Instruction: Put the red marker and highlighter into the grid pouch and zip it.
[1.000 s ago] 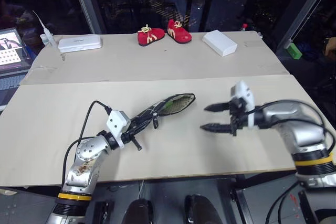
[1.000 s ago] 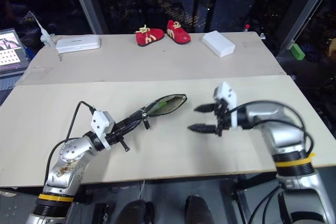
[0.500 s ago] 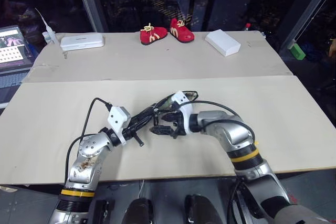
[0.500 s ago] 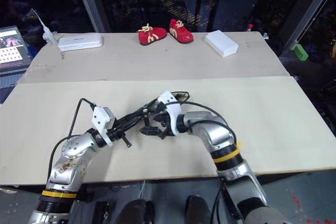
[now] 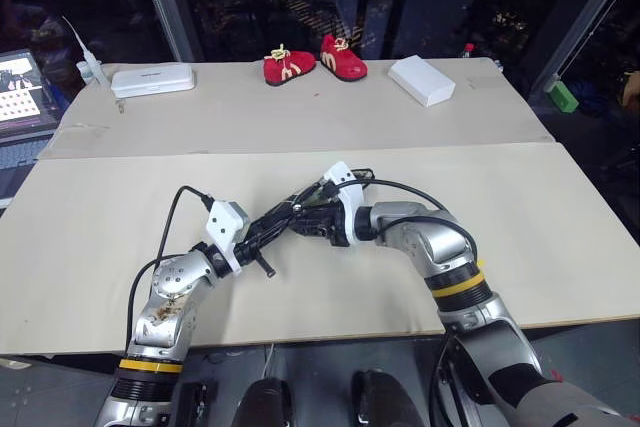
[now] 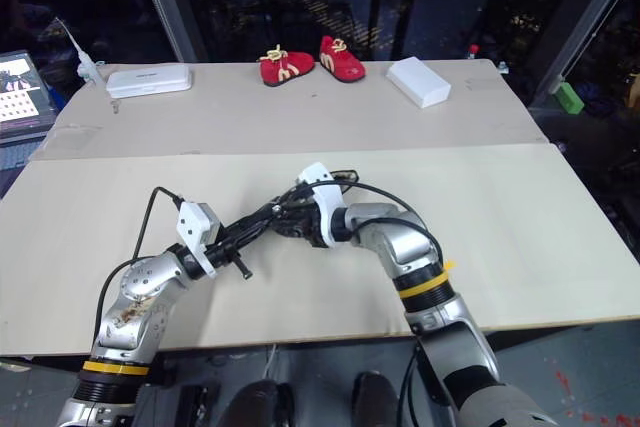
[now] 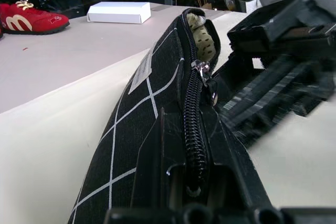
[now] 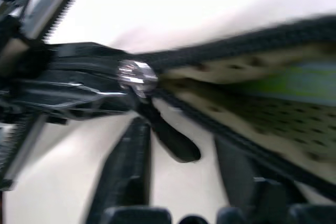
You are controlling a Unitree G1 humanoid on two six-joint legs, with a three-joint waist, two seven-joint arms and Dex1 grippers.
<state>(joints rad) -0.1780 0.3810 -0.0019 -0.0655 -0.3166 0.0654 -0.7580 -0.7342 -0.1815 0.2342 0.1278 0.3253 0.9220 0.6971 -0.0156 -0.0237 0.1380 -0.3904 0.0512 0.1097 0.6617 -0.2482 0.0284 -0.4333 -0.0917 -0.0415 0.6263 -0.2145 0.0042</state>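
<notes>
The grid pouch (image 5: 283, 217) is held just above the table, its mouth partly unzipped and showing a pale lining (image 8: 262, 114). My left gripper (image 5: 262, 237) is shut on the pouch's near end, with the zipper running out between its fingers (image 7: 173, 161). My right gripper (image 5: 306, 225) sits at the pouch's middle. Its two fingers (image 8: 131, 156) stand a little apart on either side of the black zipper pull (image 8: 176, 145), under the silver slider (image 8: 137, 77). The highlighter (image 8: 302, 82) shows as a green strip inside the open pouch. The red marker is hidden.
At the table's far side lie a pair of red shoes (image 5: 315, 62), a white box (image 5: 421, 80) and a flat white case (image 5: 152, 80). A laptop (image 5: 22, 87) stands at the far left and a green block (image 5: 560, 97) off the right edge.
My right gripper has swung left across the table to the pouch, and its fingers have narrowed around the zipper pull. The left gripper has kept still, holding the pouch.
</notes>
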